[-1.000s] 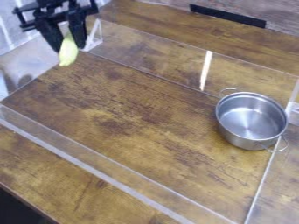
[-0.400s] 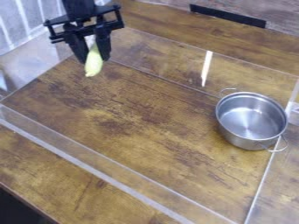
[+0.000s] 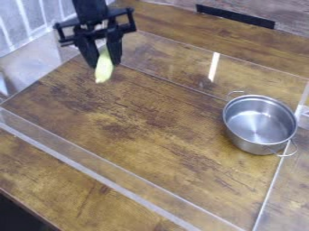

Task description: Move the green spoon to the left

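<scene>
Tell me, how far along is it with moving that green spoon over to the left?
Done: the gripper is shut on the green spoon, which hangs in the air over the table's back left part, far from the steel pot at the right. In hand: carrying it. Left: setting it down and letting go.

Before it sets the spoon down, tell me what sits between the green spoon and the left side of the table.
Nothing visible: the yellow-green plastic spoon hangs in the shut black pincer over bare wooden table. The round steel pot sits far right.
</scene>
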